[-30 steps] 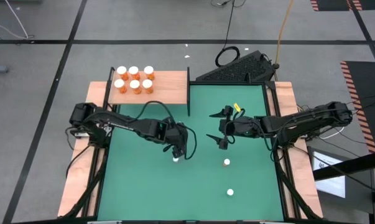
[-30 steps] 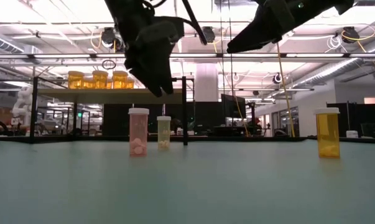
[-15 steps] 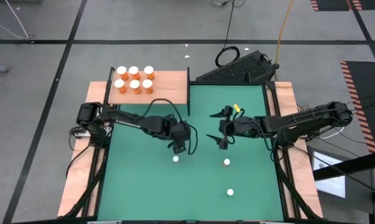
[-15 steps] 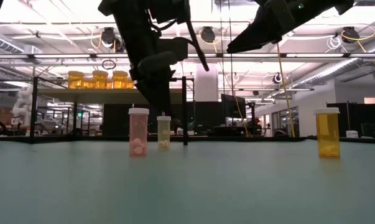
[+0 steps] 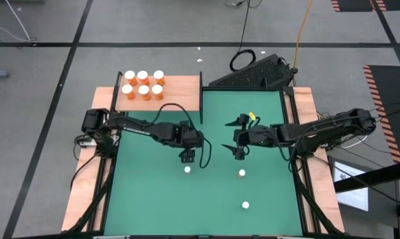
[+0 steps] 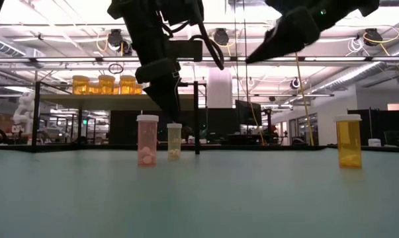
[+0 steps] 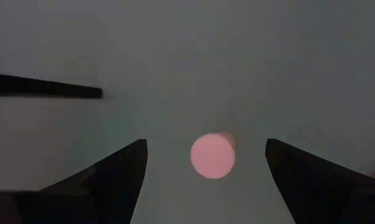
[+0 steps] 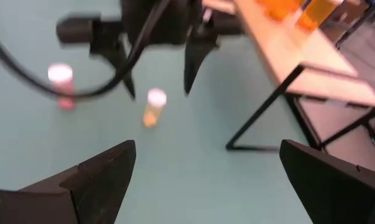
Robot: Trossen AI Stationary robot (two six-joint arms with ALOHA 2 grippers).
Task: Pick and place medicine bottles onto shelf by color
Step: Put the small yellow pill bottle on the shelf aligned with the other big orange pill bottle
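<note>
Six orange medicine bottles [image 5: 141, 84] with white caps stand on the wooden shelf [image 5: 183, 89] at the mat's far left. Three small white-capped bottles stand loose on the green mat [image 5: 153, 199]: one [image 5: 187, 169] just on the near side of my left gripper, one [image 5: 241, 172] and one [image 5: 246, 205] to the right. My left gripper [image 5: 188, 158] is open and hovers over the first; its cap [image 7: 212, 155] shows below, between the fingers, untouched. My right gripper [image 5: 236, 136] is open and empty above the mat's middle.
The low view shows a pink bottle [image 6: 147, 140], a pale yellow one [image 6: 175, 140] and a yellow one [image 6: 349, 141] upright on the mat. Thin black shelf posts [image 6: 197, 118] stand beside them. A black keyboard-like object [image 5: 253, 72] lies beyond the mat's far edge.
My left gripper has shifted a little toward the table's far edge and turned about its wrist, staying open above the small bottle. The bottles have not moved.
</note>
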